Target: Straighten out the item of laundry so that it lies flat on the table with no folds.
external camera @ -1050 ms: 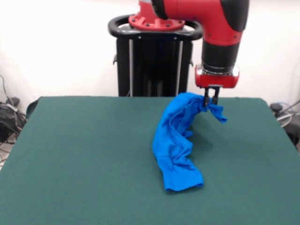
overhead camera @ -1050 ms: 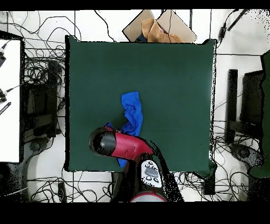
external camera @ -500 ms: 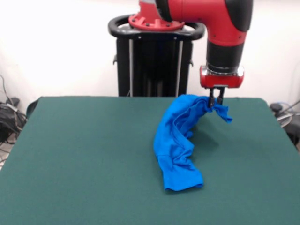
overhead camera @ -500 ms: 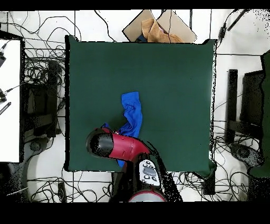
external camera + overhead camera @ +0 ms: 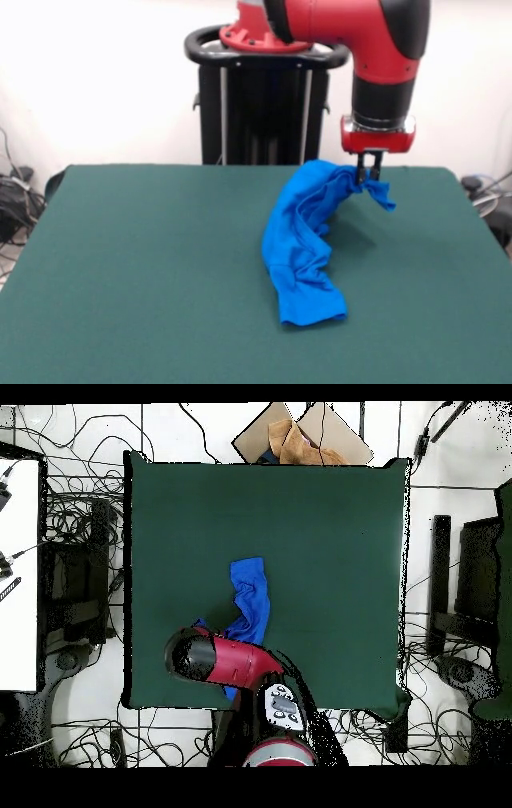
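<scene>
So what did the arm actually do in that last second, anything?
The gripper, shut on one end of the shirt, moved a little down and toward the right of the front view, pulling that end along and lowering it slightly. In the last half second it barely moved. The shirt's other end kept its place, bunched on the table, and nothing was let go.

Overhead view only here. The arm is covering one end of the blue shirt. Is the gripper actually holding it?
Observer: Yes. From the front, the gripper has its jaws shut on one end of the shirt, lifted off the table.
Operator: Is the whole shirt in the air?
Observer: No. The other end lies bunched on the cloth, and the shirt rises from there in a twisted band up to the jaws.
Operator: Any print showing?
Observer: None from the front, only plain blue folds.
</scene>
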Robot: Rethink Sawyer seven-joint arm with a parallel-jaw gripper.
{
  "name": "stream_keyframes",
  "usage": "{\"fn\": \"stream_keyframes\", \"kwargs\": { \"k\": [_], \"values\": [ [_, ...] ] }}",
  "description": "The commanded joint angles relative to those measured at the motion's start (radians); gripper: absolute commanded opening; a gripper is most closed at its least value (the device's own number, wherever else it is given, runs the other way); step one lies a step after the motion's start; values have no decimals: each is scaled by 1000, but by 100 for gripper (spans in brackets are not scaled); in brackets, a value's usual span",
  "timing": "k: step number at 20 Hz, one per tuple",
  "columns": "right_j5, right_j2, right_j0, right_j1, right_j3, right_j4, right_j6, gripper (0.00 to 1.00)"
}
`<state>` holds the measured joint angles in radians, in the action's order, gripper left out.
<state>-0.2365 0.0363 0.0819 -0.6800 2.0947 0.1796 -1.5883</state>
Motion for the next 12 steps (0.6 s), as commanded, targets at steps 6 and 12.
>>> {"fn": "stream_keyframes", "kwargs": {
  "k": [6,12],
  "values": [
    [56,113,-6,36,28,71,-261,0],
    [85,150,12,53,37,75,-269,0]
  ]
}}
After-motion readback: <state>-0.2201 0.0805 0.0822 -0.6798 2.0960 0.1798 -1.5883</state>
